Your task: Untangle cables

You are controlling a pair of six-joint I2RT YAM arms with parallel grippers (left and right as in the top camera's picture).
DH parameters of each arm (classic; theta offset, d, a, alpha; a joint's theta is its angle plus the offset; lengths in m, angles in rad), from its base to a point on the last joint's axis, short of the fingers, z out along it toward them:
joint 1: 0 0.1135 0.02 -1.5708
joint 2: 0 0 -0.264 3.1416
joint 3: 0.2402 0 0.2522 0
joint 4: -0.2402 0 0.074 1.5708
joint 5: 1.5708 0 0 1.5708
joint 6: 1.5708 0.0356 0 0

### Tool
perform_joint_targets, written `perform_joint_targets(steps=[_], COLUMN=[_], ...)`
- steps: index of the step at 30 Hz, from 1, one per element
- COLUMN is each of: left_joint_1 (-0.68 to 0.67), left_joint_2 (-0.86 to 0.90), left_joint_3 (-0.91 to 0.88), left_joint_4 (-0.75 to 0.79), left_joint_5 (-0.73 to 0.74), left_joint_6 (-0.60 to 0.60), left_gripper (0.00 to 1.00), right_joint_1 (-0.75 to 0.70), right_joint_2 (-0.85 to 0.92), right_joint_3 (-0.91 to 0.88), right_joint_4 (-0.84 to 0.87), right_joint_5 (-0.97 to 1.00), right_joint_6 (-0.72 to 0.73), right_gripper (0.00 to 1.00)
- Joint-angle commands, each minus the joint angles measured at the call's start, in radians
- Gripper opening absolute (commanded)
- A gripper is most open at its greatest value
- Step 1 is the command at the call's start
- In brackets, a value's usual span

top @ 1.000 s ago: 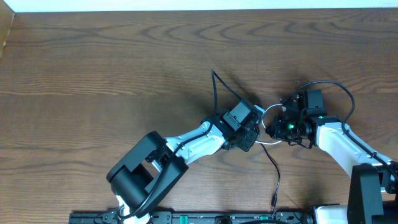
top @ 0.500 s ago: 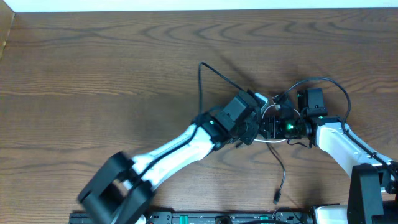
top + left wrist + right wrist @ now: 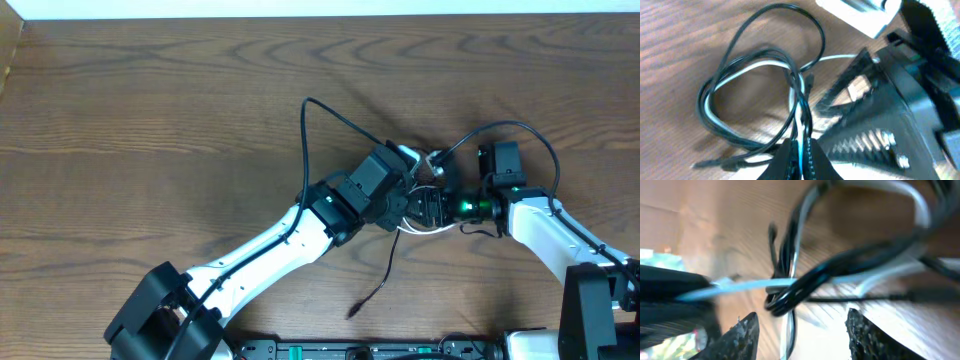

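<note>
Left gripper is pinching the thin black cord and thin white cord together while right gripper is gaping; pulling could cinch them tighter.

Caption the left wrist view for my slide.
Left gripper shut on the tangled black cable and white cable, their loops spread over the wooden table.

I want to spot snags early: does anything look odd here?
Yes. The black cable and white cable loop together in a tangle, both pinched in the left gripper, near the open right gripper.
</note>
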Motion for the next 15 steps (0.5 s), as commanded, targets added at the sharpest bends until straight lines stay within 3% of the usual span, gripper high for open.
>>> perform_joint_targets(steps=[1,6,15], left_joint_1=[-0.002,-0.002,-0.002], left_joint_2=[0.001,0.001,0.001], left_joint_3=[0.013,0.013,0.013], left_joint_4=[-0.054,-0.147,-0.153], left_joint_5=[-0.040,-0.040,-0.036], left_joint_6=[-0.009,-0.009,-0.009], left_gripper=[0.08,0.07,0.08], right_joint_1=[0.006,0.007,0.005], right_joint_2=[0.003,0.002,-0.014], right_joint_3=[-0.001,-0.001,0.010], right_joint_4=[-0.055,-0.108,-0.038], right_joint_5=[0.288,0.352,0.087], right_joint_6=[0.100,0.129,0.126], right_gripper=[0.45,0.45,0.46])
